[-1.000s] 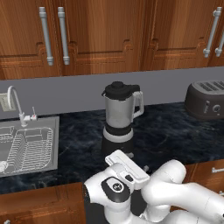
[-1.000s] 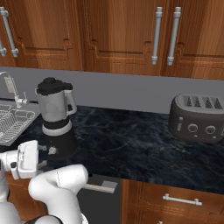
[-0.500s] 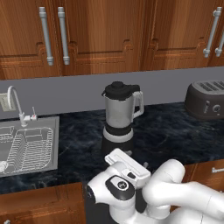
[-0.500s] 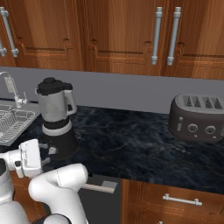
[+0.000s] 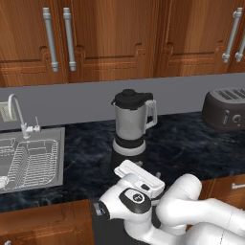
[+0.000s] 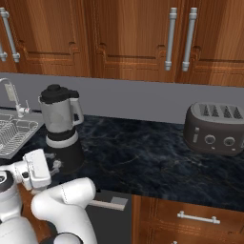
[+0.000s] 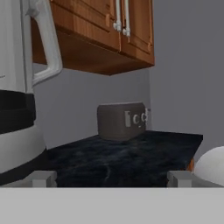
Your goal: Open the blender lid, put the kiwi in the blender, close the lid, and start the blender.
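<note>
While lid caps blender, gripper gapes

arm: glossy white rounded links | joints: dark caps, round black disc with white mark | hand: white, boxy

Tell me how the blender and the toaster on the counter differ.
The blender is tall and upright; the toaster is squat and wide. The blender has a clear grey jar with a side handle and a black lid; the toaster is dark all over, with slots on top. The blender stands beside the sink; the toaster sits far off to the right. Both stand on the dark counter near the wall.
</note>
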Robot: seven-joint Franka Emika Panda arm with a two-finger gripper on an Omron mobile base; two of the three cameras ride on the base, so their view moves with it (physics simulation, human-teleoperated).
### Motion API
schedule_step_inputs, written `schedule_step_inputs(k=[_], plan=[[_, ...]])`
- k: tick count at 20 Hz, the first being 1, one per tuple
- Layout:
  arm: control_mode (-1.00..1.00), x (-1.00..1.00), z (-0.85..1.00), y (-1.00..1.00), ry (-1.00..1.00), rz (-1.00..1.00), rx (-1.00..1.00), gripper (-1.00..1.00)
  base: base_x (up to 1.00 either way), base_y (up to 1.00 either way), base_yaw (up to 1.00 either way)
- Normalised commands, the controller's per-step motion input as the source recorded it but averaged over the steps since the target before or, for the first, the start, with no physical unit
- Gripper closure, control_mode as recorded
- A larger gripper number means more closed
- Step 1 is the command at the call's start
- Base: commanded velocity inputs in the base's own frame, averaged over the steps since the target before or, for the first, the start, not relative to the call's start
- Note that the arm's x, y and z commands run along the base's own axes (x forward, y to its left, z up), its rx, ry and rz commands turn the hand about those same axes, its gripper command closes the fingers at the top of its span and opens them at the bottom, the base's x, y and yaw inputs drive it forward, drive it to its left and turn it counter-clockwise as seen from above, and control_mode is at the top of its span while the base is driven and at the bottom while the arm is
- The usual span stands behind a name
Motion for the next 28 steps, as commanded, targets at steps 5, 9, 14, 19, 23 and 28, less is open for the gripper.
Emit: schedule_step_inputs(k=[5, 9, 14, 19, 23, 28], plan=[[-1.00, 0.13, -0.03, 0.15, 0.00, 0.02, 0.00, -1.00, 0.00, 0.00, 0.00], [-1.00, 0.00, -0.13, 0.19, 0.00, 0.01, 0.00, -1.00, 0.00, 0.00, 0.00], [-1.00, 0.00, -0.08, 0.03, 0.00, 0.00, 0.00, -1.00, 0.00, 0.00, 0.00], [-1.00, 0.07, -0.01, 0.00, 0.00, 0.00, 0.00, -1.00, 0.00, 0.00, 0.00], [-1.00, 0.14, -0.01, 0.00, 0.00, 0.00, 0.00, -1.00, 0.00, 0.00, 0.00], [-1.00, 0.15, -0.10, 0.00, 0.00, 0.01, 0.00, -1.00, 0.00, 0.00, 0.00]])
